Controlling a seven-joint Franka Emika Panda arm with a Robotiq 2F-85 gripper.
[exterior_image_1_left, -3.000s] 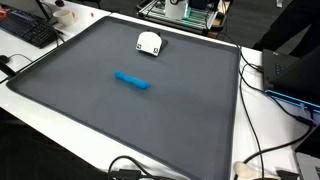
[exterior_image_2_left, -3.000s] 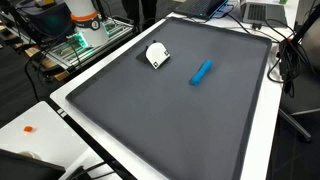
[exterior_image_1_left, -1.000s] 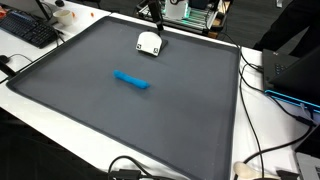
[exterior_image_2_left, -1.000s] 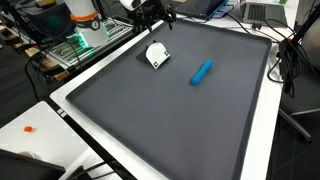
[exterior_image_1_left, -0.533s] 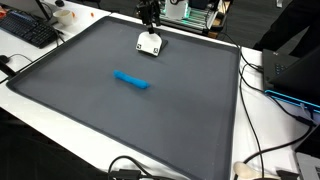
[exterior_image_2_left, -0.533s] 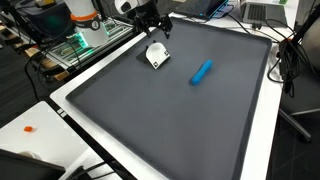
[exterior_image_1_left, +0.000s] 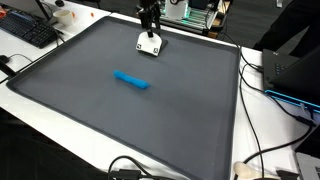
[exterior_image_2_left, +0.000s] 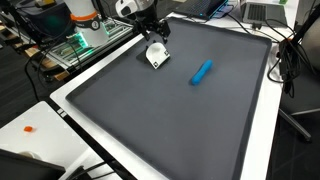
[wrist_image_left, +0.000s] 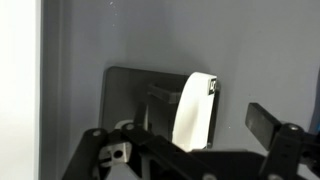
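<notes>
End effector: black two-finger end effector (exterior_image_1_left: 150, 35), released, jaws spread wide, nothing held; hangs just above the small white rounded plastic object (exterior_image_1_left: 150, 44), contact not discernible.
Fingers: dark fingers (wrist_image_left: 268, 120) low in the wrist view, one on each side of the white object, with a gap on both sides; probably set wide to straddle it without nudging.
Nearest thing: small white rounded plastic object at the far edge of the dark grey rectangular mat (exterior_image_1_left: 190, 120), close to the mat's border; in the wrist view stands as a pale curved piece on a darker square patch, apparently resting stably under its own weight.
Other thing: blue elongated rod-like piece (exterior_image_1_left: 132, 80), lying flat on its side near the middle of the mat and well apart from the white object; too long and thin to rest any other way, by the look of it.
Mat: covers most of the white worktop (exterior_image_2_left: 62, 103), leaving a pale rim all round; plain dark surface, likely there for contrast and grip.
Surroundings: black keyboard (exterior_image_1_left: 27, 30) off the mat at a worktop corner; black cables (exterior_image_1_left: 262, 150) trailing along the rim; tiny orange bit (exterior_image_2_left: 30, 128) on the worktop outside the mat.
Writing: none readable; small dark mark near the top of the white object in the wrist view, too blurred to tell if label or logo.
</notes>
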